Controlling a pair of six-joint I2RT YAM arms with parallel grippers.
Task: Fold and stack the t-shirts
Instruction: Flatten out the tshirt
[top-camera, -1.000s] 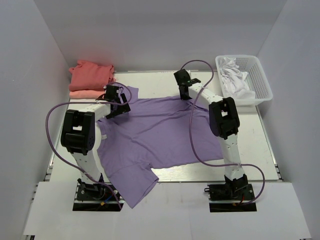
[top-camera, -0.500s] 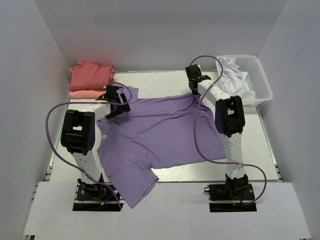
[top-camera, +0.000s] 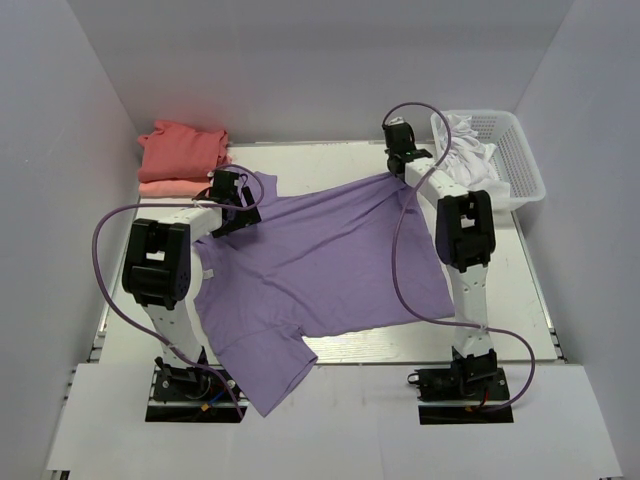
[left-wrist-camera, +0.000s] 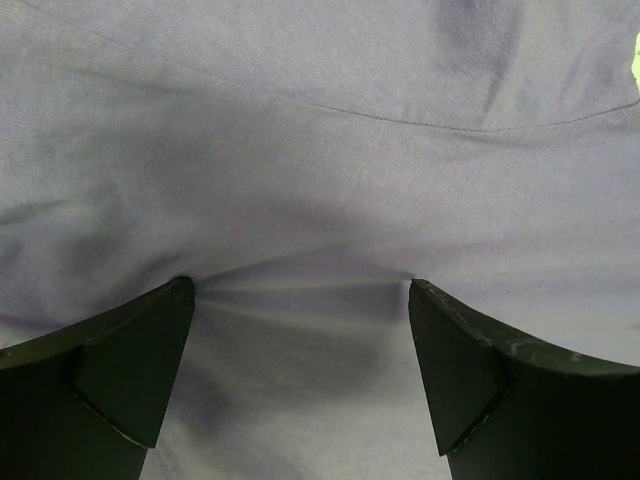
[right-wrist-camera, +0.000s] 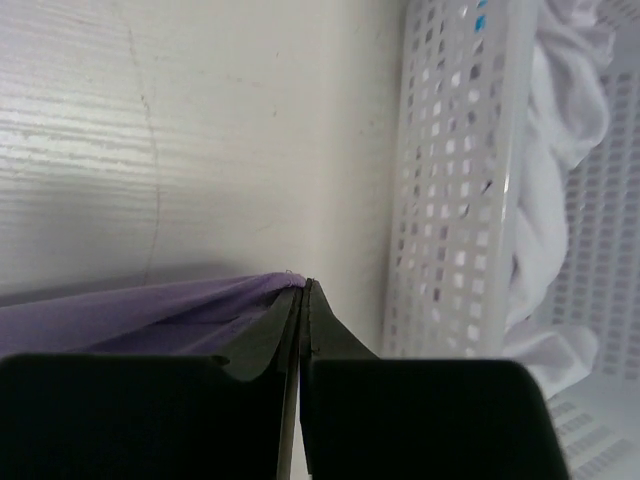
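A large lavender-purple t-shirt (top-camera: 320, 265) lies spread over the middle of the table. My right gripper (top-camera: 392, 172) is shut on its far right corner (right-wrist-camera: 255, 293) and holds it stretched next to the basket. My left gripper (top-camera: 238, 208) is open, its fingers (left-wrist-camera: 140, 355) pressed down on the purple cloth (left-wrist-camera: 320, 170) at the far left part of the shirt. A folded coral-red t-shirt (top-camera: 183, 148) lies on a paler salmon-pink one (top-camera: 165, 186) at the far left corner.
A white plastic basket (top-camera: 522, 160) with white cloth (top-camera: 470, 160) stands at the far right, close to my right gripper; it fills the right of the right wrist view (right-wrist-camera: 450, 180). White walls enclose the table. The shirt's near sleeve (top-camera: 262, 378) hangs over the front edge.
My right gripper has pulled the shirt's far right corner farther right and back, toward the basket, stretching the cloth. The left arm has stayed in place.
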